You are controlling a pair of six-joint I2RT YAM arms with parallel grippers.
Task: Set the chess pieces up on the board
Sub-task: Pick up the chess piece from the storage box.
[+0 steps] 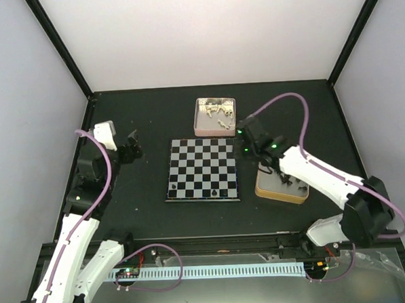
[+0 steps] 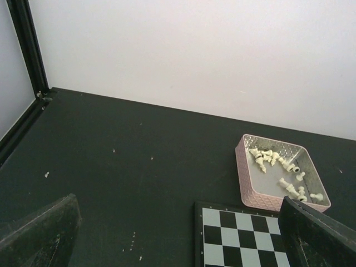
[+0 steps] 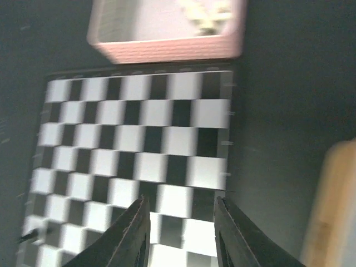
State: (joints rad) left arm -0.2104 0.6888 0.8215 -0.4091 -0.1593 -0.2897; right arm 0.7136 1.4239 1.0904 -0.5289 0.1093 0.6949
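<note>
Right claw [image 3: 181, 203]: jaws part open, nothing between them, only checks showing through the gap. It hangs above the far right corner of the board [image 1: 203, 161], by its right edge. Tan tin [image 1: 279, 196] sits just off that edge, to the claw's right and slightly nearer; loose black pieces [image 1: 290, 181] inside, too small to tell their axis or whether they're upright. A few dark specks on the board's near row look like black pieces already placed, blurred in the wrist view. My guess is the next move is a short swing right and down into the tan tin; the right arm is clearly nearer, and its own forearm crosses over the tin. Pink tin [image 1: 212, 132] is just past the board's far edge, with white pieces [image 1: 216, 111] jumbled on their sides. Left claw [image 2: 178, 200] is spread wide and empty, well left of the board over bare table [image 1: 139, 114], out of the way.
</note>
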